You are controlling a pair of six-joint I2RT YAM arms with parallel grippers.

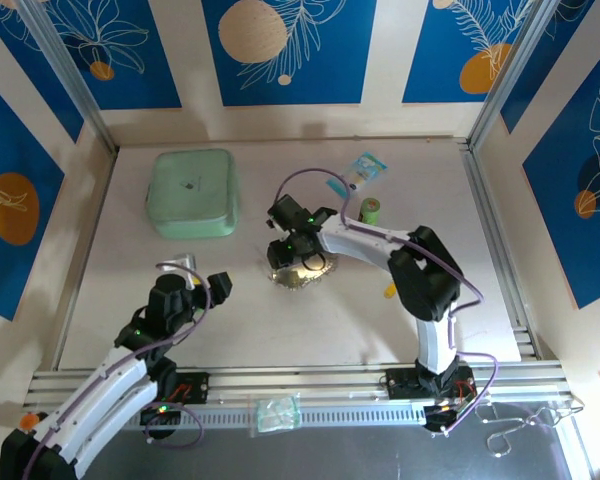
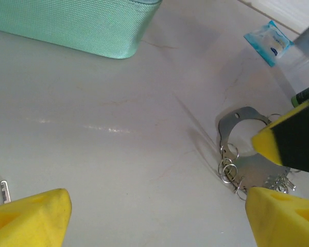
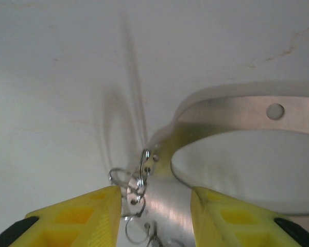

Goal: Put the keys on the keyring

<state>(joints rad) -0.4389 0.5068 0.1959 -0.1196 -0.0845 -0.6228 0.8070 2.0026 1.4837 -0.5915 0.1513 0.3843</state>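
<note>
Top external view shows you the keyring (image 1: 301, 270) lying flat near the middle of the table (image 1: 280, 330), with your right gripper (image 1: 296, 254) lowered onto it. Your left gripper (image 1: 202, 285) sits well apart, toward the near left. A mint pouch (image 1: 192, 193) rests at the far left, and a blue packet (image 1: 365, 170) and an upright green cylinder (image 1: 370, 210) lie beyond the ring. A small yellow bit (image 1: 390, 290) lies beside your right arm, too small to identify. On your right wrist camera, the yellow fingers (image 3: 82, 216) stand narrowed on either side of the ring's flat band (image 3: 247, 110) and its small split rings (image 3: 136, 180); you cannot tell whether they pinch it. On your left wrist camera, the fingers (image 2: 33, 216) are spread wide over bare table.
</note>
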